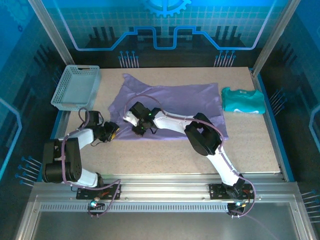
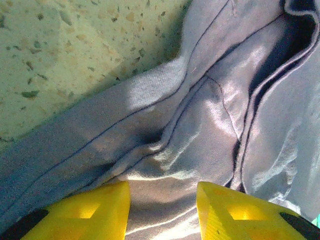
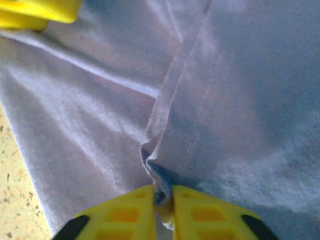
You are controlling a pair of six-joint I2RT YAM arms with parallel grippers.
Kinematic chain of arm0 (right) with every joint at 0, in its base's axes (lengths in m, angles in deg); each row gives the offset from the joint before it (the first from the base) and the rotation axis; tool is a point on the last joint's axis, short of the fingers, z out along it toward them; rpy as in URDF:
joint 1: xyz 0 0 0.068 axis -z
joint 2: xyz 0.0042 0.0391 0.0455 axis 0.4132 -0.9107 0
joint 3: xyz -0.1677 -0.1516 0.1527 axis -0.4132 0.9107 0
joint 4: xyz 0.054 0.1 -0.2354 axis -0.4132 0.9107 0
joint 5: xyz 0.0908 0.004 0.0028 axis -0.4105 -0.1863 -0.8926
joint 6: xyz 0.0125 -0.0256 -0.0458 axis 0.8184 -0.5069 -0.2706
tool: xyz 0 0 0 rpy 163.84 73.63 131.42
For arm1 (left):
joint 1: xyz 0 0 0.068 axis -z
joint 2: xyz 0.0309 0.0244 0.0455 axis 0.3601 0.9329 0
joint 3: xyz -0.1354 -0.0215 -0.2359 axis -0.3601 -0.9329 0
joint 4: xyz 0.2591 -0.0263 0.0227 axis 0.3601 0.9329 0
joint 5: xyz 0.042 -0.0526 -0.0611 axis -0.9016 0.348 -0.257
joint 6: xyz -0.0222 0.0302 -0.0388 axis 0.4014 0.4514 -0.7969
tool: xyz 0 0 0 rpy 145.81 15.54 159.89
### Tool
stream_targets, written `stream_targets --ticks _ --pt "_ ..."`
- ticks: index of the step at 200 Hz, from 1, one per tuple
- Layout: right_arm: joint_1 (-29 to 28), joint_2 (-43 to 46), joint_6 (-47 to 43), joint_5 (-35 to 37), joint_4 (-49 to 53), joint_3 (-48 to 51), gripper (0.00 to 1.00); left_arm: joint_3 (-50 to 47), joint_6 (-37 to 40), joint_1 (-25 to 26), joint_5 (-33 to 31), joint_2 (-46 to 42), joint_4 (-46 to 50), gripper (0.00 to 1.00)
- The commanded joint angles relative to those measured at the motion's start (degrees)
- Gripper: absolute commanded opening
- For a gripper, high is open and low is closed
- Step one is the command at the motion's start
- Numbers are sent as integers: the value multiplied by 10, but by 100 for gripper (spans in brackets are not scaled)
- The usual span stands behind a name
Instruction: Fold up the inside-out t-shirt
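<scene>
From above, the inside-out t-shirt [image 1: 175, 105] lies spread on the worktop [image 1: 250, 145]. At the left wrist, our left pincer [image 2: 162, 207] stands half open over rumpled seams. At the right wrist, our right pincer [image 3: 164, 192] is closed tight on a hem fold. We judge the cloth limp and light, best taken by its hems.

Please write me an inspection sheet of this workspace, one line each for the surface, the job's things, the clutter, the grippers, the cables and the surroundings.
Surface: speckled beige table, no spills seen.
Job's things: purple t-shirt spread out in the middle, seams showing, near-left edge bunched.
Clutter: grey basket at the far left corner; teal garment beside the t-shirt's right edge.
Grippers: left gripper open over a wrinkled fold; right gripper shut on a hem of the t-shirt.
Cables: purple cables loop along both arms, above the cloth.
Surroundings: aluminium frame with blue-lit panels.
</scene>
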Motion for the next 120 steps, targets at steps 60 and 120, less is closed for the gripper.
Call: stream_targets --ticks 60,120 --pt "74 43 124 -48 -31 12 0 -21 15 -5 0 11 5 41" --pt "191 -60 308 -42 87 -129 17 -21 18 -5 -4 5 8 44"
